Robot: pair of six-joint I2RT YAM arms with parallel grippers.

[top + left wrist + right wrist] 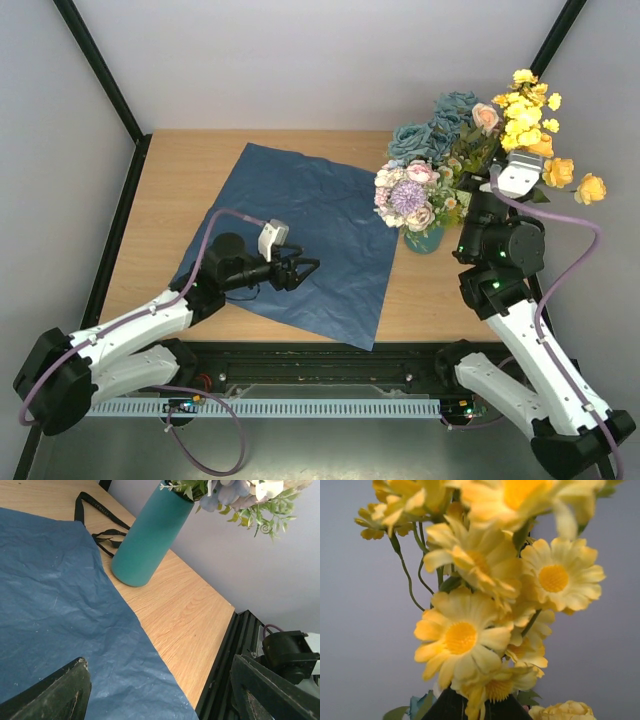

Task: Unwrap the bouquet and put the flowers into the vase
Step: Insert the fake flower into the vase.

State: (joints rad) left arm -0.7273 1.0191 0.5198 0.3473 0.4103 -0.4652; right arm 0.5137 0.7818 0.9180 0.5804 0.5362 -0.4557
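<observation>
Reading progress off the table (pixel 200 160): unwrapping looks done. Flat across the middle lies the blue paper (pixel 300 240), one corner at the near edge, no stems on it. Loose on the wood toward the far edge, behind the vase (pixel 150 535), is the black ribbon (pixel 100 515). Vase stands upright just off the paper's right edge, right of centre, with a cluster of pastel blooms (pixel 408 197) in its mouth.

My right gripper (pixel 468 706) is clamped on a spray of yellow daisies (pixel 465 635), held up in the air above the far right corner, not in the vase. Whether the blue roses (pixel 430 125) beside them sit in vase or grip, I cannot tell. My left gripper (pixel 300 272) hangs over the paper's near left part, jaws apart, nothing between them.

Judgement: mostly done. Left to do: lower the held stems into the vase.
</observation>
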